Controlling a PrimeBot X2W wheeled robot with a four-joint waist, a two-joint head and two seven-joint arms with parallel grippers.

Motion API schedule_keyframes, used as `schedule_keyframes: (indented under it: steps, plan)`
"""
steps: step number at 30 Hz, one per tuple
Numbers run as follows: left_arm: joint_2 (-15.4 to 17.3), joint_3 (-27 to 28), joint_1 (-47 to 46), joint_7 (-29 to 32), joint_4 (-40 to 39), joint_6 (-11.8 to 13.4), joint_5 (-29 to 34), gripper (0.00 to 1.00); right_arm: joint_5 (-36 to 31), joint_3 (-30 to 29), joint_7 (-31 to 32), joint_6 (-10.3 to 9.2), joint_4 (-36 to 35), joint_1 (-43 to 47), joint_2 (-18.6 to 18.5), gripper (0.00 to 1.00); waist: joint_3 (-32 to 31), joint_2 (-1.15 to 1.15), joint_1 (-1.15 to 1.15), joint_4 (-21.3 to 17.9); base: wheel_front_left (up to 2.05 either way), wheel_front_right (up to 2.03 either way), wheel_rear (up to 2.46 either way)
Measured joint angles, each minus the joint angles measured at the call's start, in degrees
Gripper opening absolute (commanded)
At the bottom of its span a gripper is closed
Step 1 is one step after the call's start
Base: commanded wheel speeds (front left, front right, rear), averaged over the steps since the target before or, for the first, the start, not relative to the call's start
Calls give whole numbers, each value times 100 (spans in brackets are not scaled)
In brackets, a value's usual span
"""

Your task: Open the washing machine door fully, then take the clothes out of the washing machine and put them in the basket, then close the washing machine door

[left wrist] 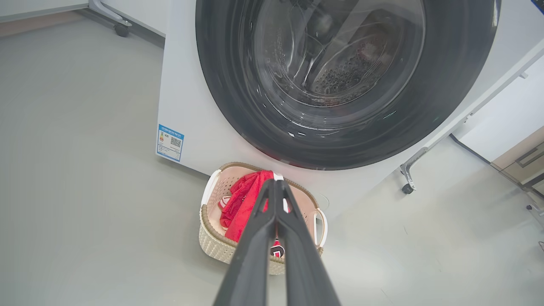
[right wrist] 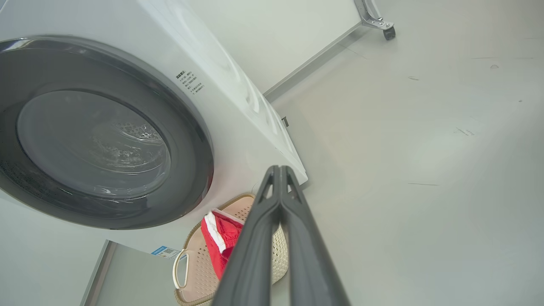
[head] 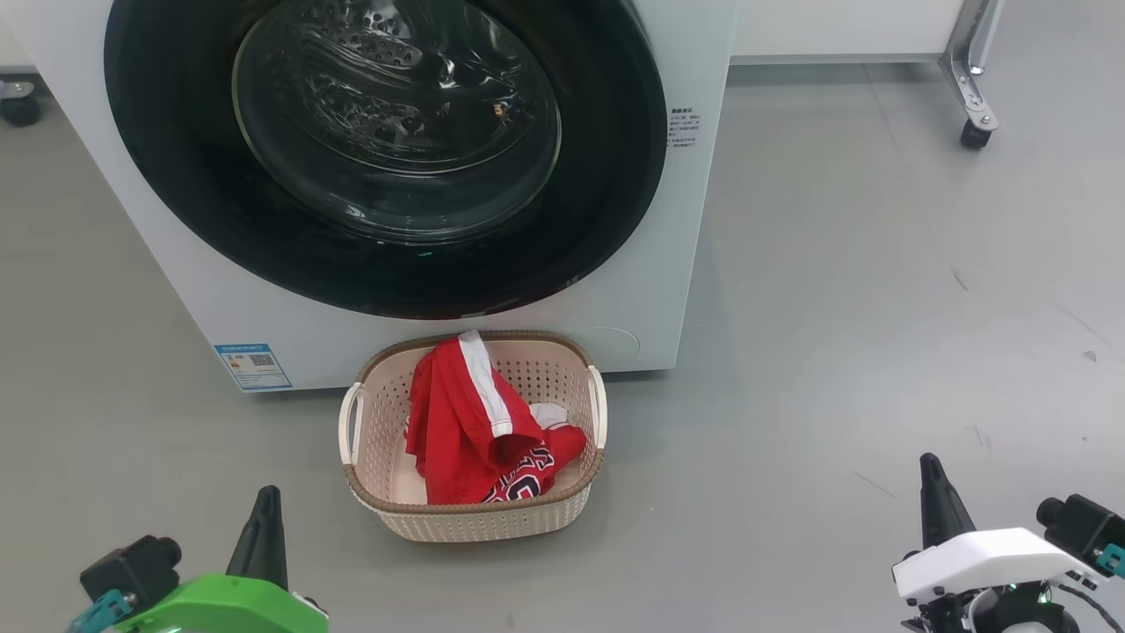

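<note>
The washing machine (head: 202,290) stands ahead with its round black-rimmed door (head: 387,149) flat against the front, shut; the steel drum shows through the glass. On the floor just in front sits the cream basket (head: 479,519), holding the red clothes (head: 470,422), shorts with a white stripe over the lettered jersey. My left gripper (head: 264,495) is at the lower left, shut and empty, short of the basket. At the lower right my right gripper (head: 930,464) is shut and empty too. The door (left wrist: 340,85), basket (left wrist: 212,238) and clothes (left wrist: 244,204) show in the left wrist view, and the basket (right wrist: 199,272) in the right wrist view.
Grey floor spreads to the right of the machine. A metal leg on a caster (head: 974,132) stands at the far right, another caster (head: 19,110) at the far left. A blue label (head: 253,366) marks the machine's lower left corner.
</note>
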Motion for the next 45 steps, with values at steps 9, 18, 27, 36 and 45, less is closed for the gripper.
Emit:
schedule_keyframes:
  steps: [9, 18, 27, 36, 45]
  plan:
    - [-23, 145, -60, 141, 56, -70, -575, 0, 528, -151, 153, 49, 31, -91, 18, 0, -3, 0, 0, -6, 0, 0, 0]
    - [-38, 304, -118, 269, 132, -174, -1238, 0, 1128, -318, 324, 109, 68, -183, 59, 0, -6, 0, 0, -12, 0, 0, 0]
    - [-55, 456, -198, 421, 187, -299, -1891, 0, 1726, -480, 489, 189, 109, -262, 88, 0, -10, 0, 0, -18, 0, 0, 0]
    - [-87, 604, -259, 547, 249, -420, -2493, 0, 2319, -645, 657, 240, 151, -337, 122, 0, -14, 0, 0, -24, 0, 0, 0]
    - [-105, 765, -346, 677, 331, -521, -3131, 0, 2906, -805, 832, 290, 183, -438, 157, 0, -17, 0, 0, -29, 0, 0, 0]
